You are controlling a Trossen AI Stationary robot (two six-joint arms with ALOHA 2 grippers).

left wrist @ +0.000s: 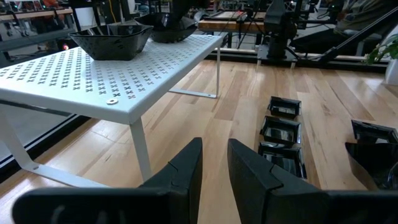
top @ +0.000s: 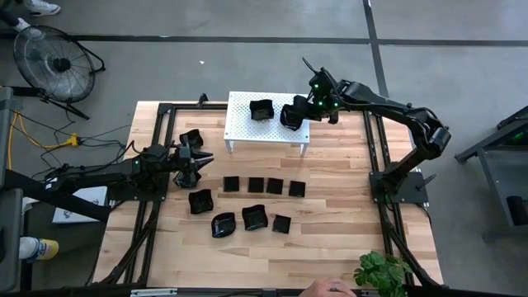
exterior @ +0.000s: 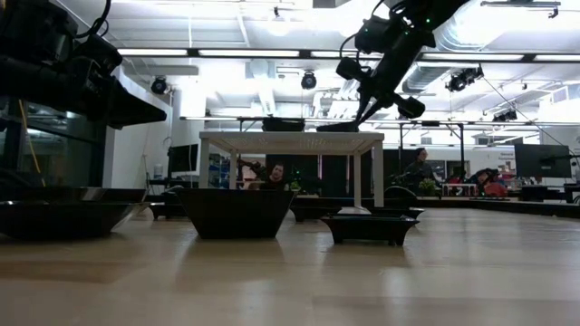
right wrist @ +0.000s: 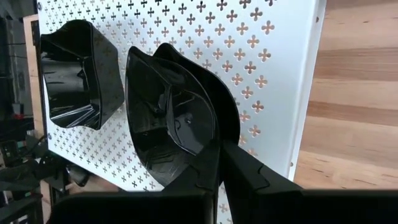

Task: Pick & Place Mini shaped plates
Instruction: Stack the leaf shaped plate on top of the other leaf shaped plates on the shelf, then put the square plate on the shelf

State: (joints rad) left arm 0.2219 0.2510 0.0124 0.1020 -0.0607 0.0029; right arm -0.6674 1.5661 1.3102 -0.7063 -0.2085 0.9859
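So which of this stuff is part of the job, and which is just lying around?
Job:
- right tool, shut on a wavy plate over the stand
- plate on stand
- square plates and rounder plates on the table
- left tool, near a plate

Lying about:
- fan
- plant
- bottle

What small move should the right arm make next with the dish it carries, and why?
Probably lower and release. The right hand is shut on the rim of a wavy black dish, held tilted over the white perforated stand, beside another black dish already on it. The left hand waits by the table's left side.
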